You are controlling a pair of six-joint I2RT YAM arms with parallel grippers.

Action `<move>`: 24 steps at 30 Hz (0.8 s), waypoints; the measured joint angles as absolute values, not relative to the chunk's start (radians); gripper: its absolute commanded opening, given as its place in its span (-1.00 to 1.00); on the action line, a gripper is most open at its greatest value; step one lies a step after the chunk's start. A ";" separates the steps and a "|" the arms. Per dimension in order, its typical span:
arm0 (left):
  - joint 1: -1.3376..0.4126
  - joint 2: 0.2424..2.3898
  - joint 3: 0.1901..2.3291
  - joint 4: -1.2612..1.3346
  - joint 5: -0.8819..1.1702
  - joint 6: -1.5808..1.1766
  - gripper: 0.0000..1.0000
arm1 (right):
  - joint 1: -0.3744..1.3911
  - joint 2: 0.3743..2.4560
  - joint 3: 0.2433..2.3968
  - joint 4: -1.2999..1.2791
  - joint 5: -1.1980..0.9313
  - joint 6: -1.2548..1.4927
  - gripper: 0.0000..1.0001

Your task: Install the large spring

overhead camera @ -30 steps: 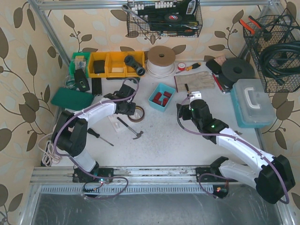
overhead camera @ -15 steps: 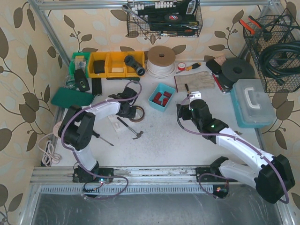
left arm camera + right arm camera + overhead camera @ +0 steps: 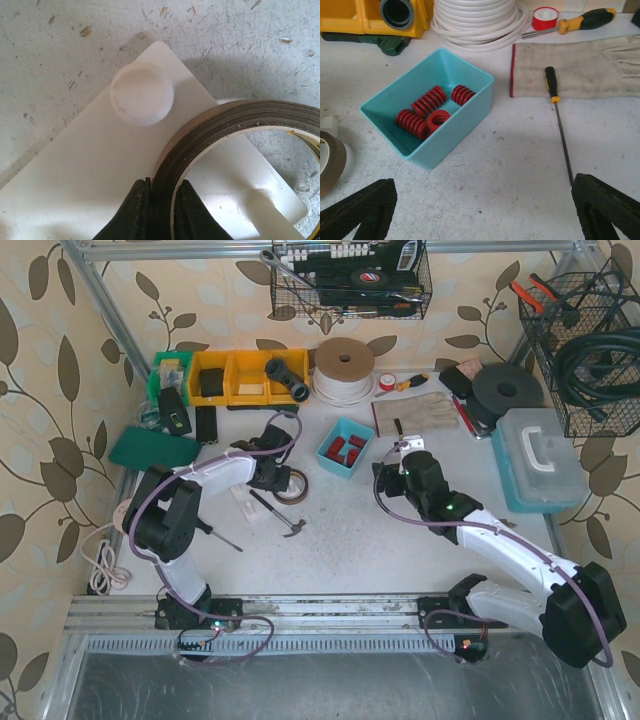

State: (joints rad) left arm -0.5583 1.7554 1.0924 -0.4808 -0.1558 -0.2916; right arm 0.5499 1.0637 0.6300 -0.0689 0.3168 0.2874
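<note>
Left gripper [image 3: 161, 212]: your fingers [image 3: 141, 210] are pinched hard on the wall of the brown tape roll [image 3: 235, 125], one inside the ring and one outside. The roll lies on the white plate [image 3: 90, 175], just beside a round peg [image 3: 141, 93]. A second peg [image 3: 265, 212] shows inside the ring, so the roll sits over that spot.

Right gripper [image 3: 485, 210]: jaws wide apart, nothing between them, above the bare table [image 3: 520, 165]. The red springs [image 3: 427, 112] lie loose in the teal bin [image 3: 455, 130] just ahead of it, to the left. A thin screwdriver [image 3: 559, 120] lies ahead on the right, its handle touching the glove [image 3: 580, 65]. The white cable coil [image 3: 475, 20] and yellow bins [image 3: 350, 20] sit behind the bin.

From above, your left arm [image 3: 215, 475] covers part of the plate. The wrist view cuts off the plate's edges and the roll's far side. I can't tell which spring is the large one.
</note>
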 measured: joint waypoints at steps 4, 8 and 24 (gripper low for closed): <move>-0.558 1.723 1.092 -0.492 -0.156 -0.296 -0.90 | 0.555 1.089 0.627 -0.031 0.271 0.287 0.88; -0.558 1.646 1.092 -0.500 -0.155 -0.300 -0.95 | 0.576 1.103 0.592 0.058 0.160 0.266 0.86; -0.539 1.335 1.092 -0.441 -0.345 -0.323 -1.00 | 0.690 1.140 0.580 0.171 0.045 0.166 0.82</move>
State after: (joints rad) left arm -0.5388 1.3354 1.0916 -0.4408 -0.3454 -0.3233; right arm 0.6903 1.1400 0.5797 0.1707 0.0448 0.1658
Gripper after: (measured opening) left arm 0.154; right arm 0.912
